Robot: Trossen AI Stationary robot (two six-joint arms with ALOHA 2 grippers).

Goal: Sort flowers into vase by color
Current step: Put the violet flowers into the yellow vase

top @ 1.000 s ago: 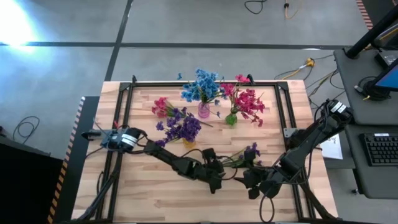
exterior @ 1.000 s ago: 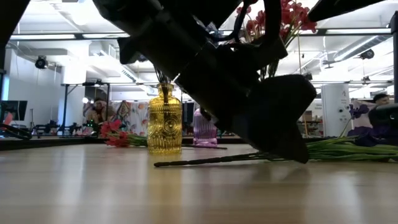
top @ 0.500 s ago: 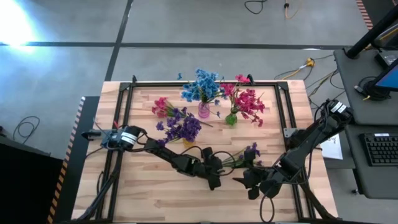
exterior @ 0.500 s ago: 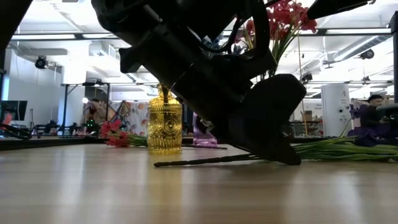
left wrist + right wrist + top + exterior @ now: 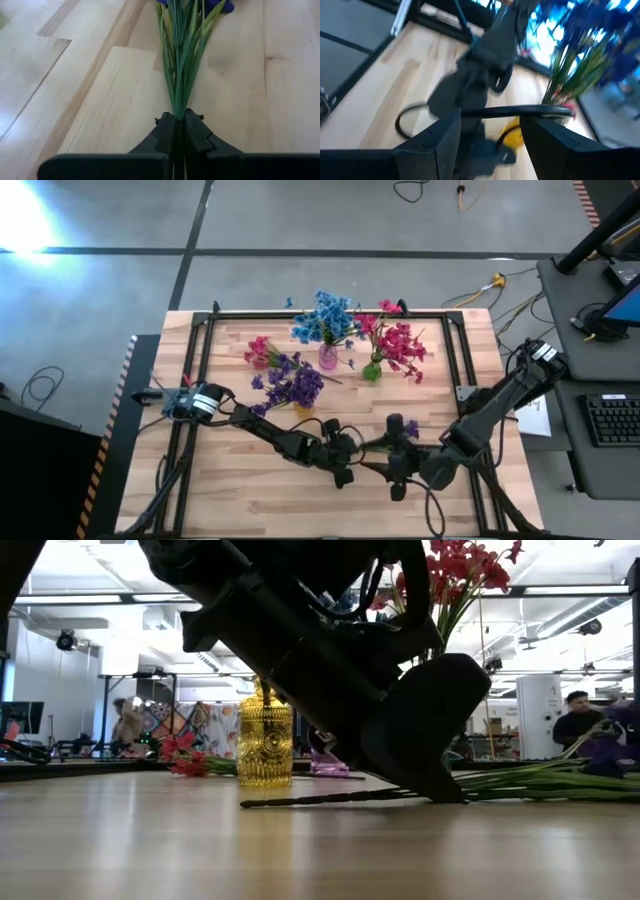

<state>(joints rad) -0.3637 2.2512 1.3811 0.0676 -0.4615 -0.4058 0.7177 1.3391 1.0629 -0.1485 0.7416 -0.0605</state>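
The loose bunch of purple flowers (image 5: 398,427) is lying on the table (image 5: 230,490), toward the middle of its front half, with the blooms pointing to the right edge and the green stems (image 5: 181,55) running leftward. Since a second ago the stems have been seized: the left gripper (image 5: 178,131), which then stood wide around them, is now closed tight partway up the stems, as is seen plainly in the left wrist view, where both fingers are pressed against the bundle. The bunch has not yet been lifted; in the low view the stems are still resting along the tabletop.

The right gripper (image 5: 392,480) has been raised and is now hanging just beside the blooms, nearer the front edge, its fingers parted and nothing seen between them.

Toward the back edge three vases are standing: the yellow vase (image 5: 265,745) with purple blooms, the pink vase (image 5: 328,358) with blue ones, and the green vase (image 5: 371,371) with red ones. A few red sprigs (image 5: 260,351) are lying beside them.

With the grasp made, the bunch is judged ready to be raised and carried to the yellow vase, where the matching colour is already gathered.
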